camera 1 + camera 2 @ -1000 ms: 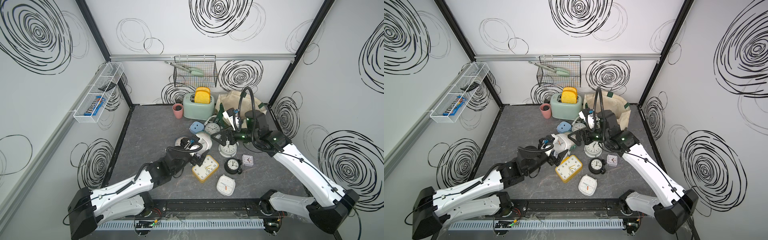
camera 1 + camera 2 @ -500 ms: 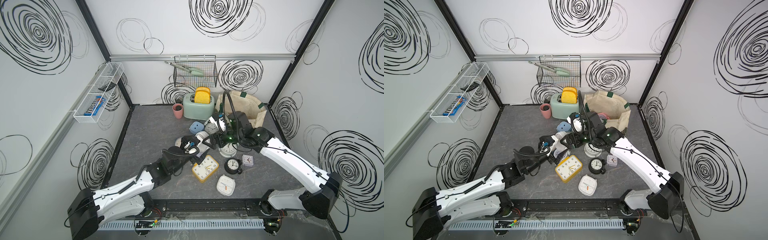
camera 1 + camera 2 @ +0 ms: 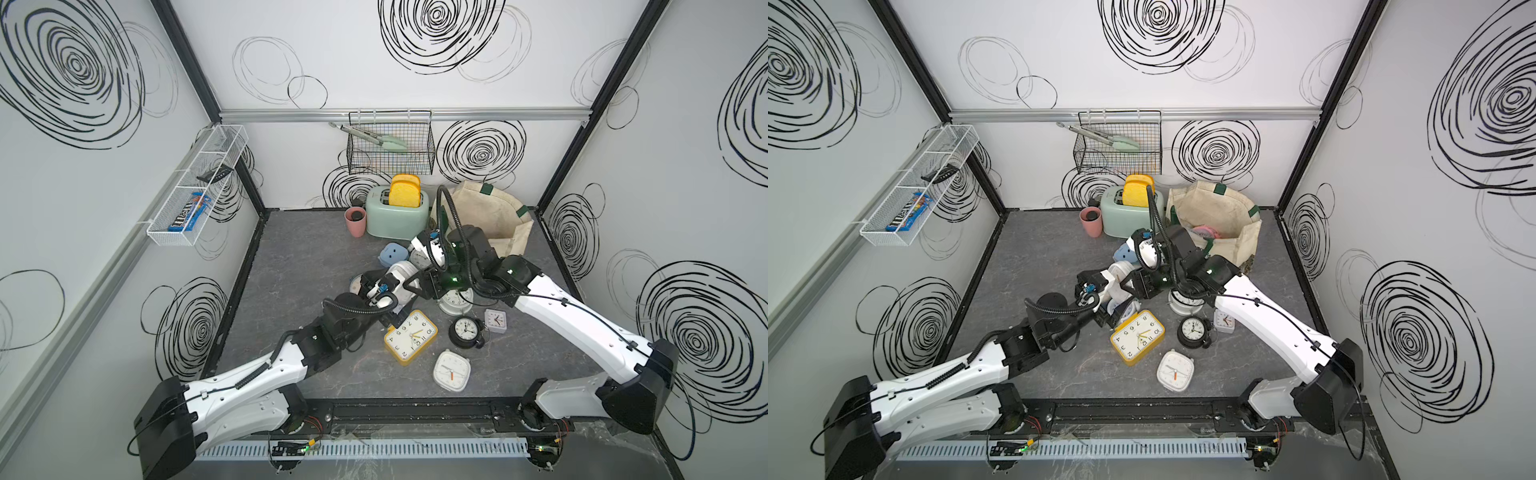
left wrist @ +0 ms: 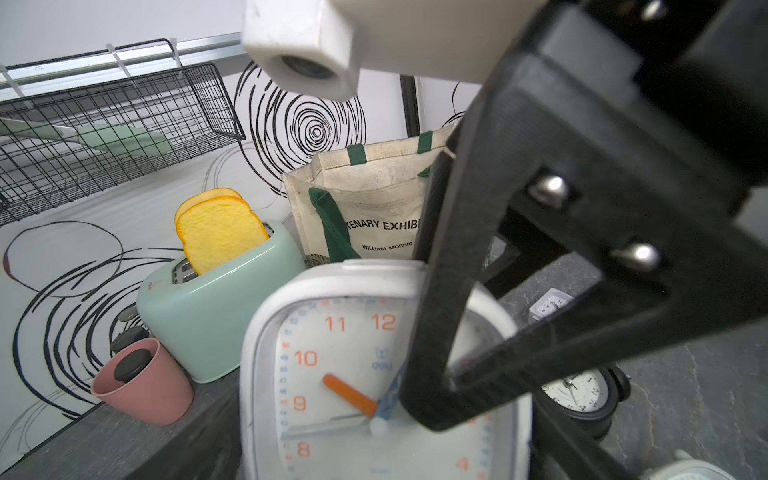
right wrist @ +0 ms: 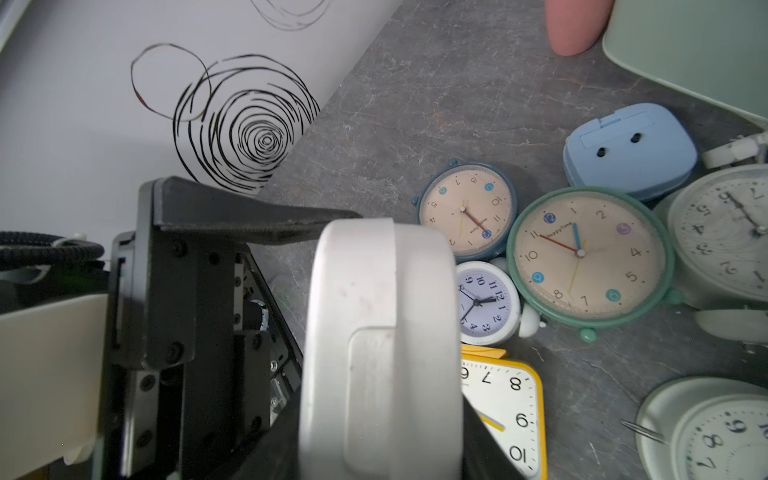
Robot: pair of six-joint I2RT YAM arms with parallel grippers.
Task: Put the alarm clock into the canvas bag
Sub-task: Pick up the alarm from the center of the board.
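The right tool [image 5: 380, 424] is narrow, closed on the white clock [image 4: 353, 374]. One finger [image 4: 436, 291] lies across the dial and the other runs down the back, so the clock sits edge-on between them. The left tool [image 3: 409, 286] stands wide and has the same clock by its sides, with one finger [image 5: 257, 226] pressed on a side edge; its other finger I cannot see. Both arms meet over the middle of the surface [image 3: 299, 266]. The white clock hangs clear of it, its dial with orange numerals turned toward the left arm. Other clocks lie below: a yellow clock [image 3: 410, 336], a black clock [image 3: 465, 330], a flat white clock [image 3: 452, 370] near the front, and a teal clock [image 5: 590, 253] just beside a small blue-rimmed clock [image 5: 467, 208]. The bag [image 3: 486, 216] stands in the back right corner, mouth open upward and apart from the held clock, with something pink [image 3: 1203, 230] inside. Just beside it is the toaster [image 3: 397, 216] with two slices up, and a pink cup [image 3: 355, 220] stands beside that.
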